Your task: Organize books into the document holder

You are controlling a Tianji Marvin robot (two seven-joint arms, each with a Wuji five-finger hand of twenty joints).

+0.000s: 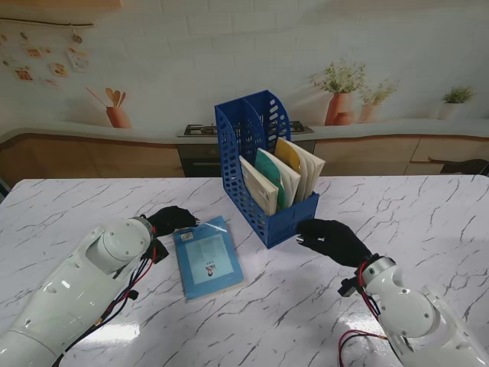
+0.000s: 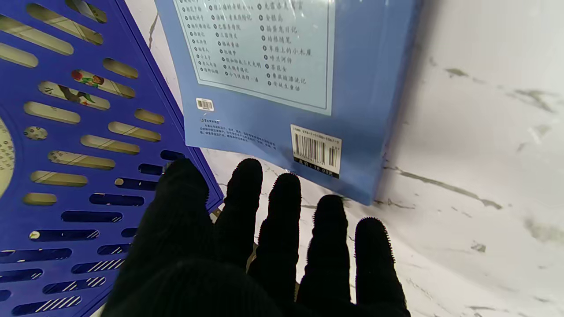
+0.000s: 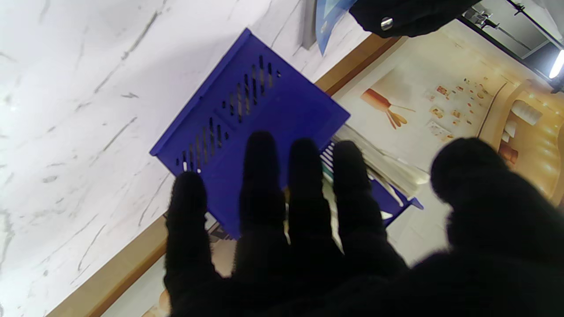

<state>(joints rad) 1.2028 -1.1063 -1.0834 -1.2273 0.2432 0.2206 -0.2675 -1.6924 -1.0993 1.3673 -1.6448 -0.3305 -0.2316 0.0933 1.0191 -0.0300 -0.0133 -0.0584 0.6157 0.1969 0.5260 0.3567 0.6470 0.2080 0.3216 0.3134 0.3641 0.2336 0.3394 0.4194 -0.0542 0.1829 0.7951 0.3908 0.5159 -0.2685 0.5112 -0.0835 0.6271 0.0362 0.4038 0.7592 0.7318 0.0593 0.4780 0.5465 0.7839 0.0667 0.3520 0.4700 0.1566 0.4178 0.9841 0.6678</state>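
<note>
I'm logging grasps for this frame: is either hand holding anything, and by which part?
Nothing is held. The left hand is open beside the blue book; the right hand is open at the document holder.

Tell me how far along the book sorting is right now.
Three books already stand in the blue document holder. The left hand is open beside the blue book lying flat on the table; the right hand is open at the holder's front. That book remains.
</note>
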